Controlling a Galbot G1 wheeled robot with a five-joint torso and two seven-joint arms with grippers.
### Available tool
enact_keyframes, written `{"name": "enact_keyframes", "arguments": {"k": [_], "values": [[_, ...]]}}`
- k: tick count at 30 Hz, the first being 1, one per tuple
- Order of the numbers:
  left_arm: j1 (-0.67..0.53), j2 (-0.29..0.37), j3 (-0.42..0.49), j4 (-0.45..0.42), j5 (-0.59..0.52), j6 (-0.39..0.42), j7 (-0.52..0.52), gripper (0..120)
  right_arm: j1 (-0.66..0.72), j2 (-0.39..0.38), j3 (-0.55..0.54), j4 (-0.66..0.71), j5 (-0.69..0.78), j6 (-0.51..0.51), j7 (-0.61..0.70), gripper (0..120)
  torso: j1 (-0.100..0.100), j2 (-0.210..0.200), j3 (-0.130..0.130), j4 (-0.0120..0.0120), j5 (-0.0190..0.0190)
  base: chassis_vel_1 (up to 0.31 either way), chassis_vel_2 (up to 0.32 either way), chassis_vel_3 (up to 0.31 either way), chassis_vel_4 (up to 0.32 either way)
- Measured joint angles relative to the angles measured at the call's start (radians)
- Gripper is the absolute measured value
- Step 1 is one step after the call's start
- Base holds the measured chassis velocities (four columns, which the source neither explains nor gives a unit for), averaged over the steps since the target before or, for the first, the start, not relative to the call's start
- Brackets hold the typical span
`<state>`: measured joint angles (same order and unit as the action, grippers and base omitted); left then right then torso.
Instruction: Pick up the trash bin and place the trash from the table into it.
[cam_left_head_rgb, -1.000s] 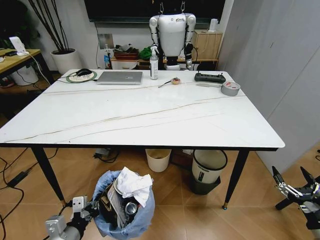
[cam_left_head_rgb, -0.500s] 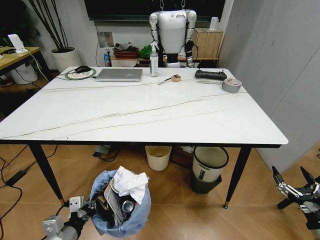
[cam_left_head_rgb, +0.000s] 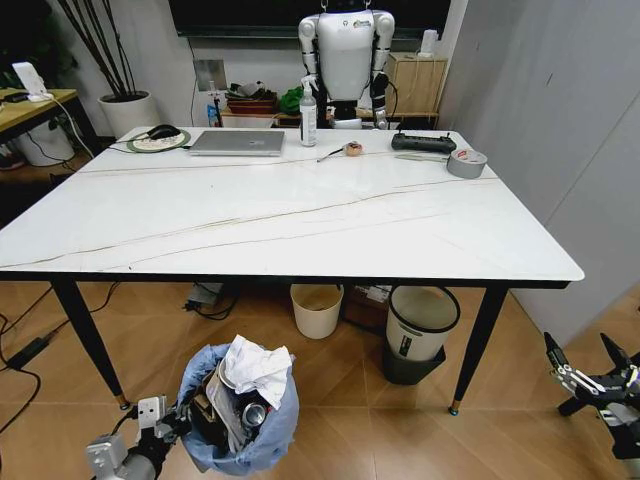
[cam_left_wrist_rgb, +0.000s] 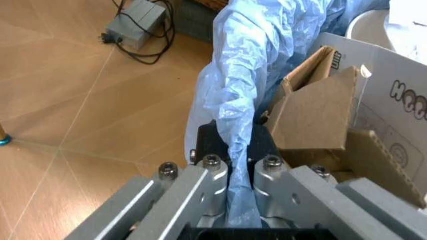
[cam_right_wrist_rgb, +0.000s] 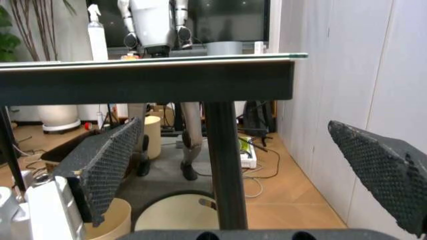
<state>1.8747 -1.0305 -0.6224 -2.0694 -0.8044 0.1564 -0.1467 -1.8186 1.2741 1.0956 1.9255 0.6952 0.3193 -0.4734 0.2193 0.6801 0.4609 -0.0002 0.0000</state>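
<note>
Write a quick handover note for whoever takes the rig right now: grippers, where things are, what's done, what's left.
Left gripper: shut on the trash bin's blue liner at the rim, low at the robot's left.
Right gripper: open, holding nothing, low at the robot's right near the table leg.
Bin: held up off the floor in front of the table, packed with trash, including cardboard and white paper.
Done: no litter visible on the table; laptop and tape roll remain.
Left: nothing obvious; confirm the tabletop.

open floor beside the trash bin (cam_left_head_rgb: 240, 415), table leg (cam_left_head_rgb: 88, 340) close left, cream bin (cam_left_head_rgb: 317, 309) behind
</note>
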Motion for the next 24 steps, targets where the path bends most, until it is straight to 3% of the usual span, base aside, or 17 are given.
{"name": "enact_keyframes", "arguments": {"k": [24], "values": [[0.012,-0.029,-0.012,0.017,0.022,-0.013,0.017,0,0.0,0.0,0.0,0.0,0.0,0.0,0.0,100,-0.04,-0.102,-0.062,0.0,0.0001,0.0,0.0,0.0,0.0]]}}
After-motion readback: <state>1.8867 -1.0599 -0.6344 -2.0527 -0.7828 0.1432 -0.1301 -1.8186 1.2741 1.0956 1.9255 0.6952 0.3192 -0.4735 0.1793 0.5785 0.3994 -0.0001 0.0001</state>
